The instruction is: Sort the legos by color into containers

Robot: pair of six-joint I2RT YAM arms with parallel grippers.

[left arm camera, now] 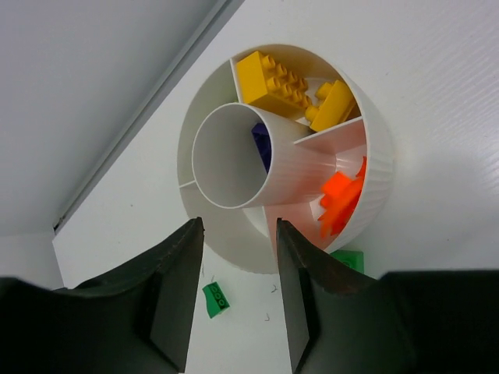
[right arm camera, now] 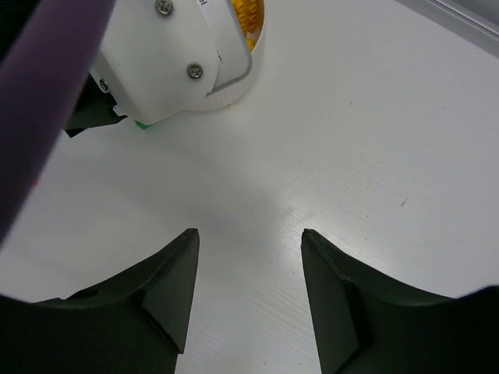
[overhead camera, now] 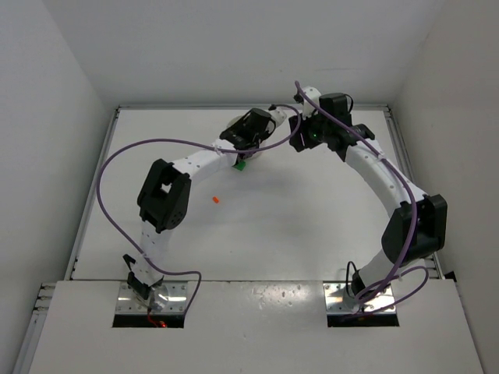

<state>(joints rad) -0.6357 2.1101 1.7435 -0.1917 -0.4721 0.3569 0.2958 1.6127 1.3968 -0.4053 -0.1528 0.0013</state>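
Note:
The round white dish (left arm camera: 374, 148) lies just ahead of my open, empty left gripper (left arm camera: 238, 226). One wedge holds two yellow bricks (left arm camera: 273, 78), another holds orange-red pieces (left arm camera: 339, 202), and a purple piece (left arm camera: 261, 144) sits in the centre well. A small green brick (left arm camera: 216, 298) lies on the table between my fingers, and another green brick (left arm camera: 348, 259) lies against the dish wall. In the top view the left gripper (overhead camera: 248, 128) covers most of the dish; a green brick (overhead camera: 242, 164) and a lone orange-red bit (overhead camera: 214, 200) show. My right gripper (right arm camera: 248, 234) is open and empty over bare table.
The table's raised back edge (left arm camera: 156, 101) runs close behind the dish. The left arm's white wrist housing (right arm camera: 164, 54) fills the upper left of the right wrist view, close to my right gripper (overhead camera: 300, 132).

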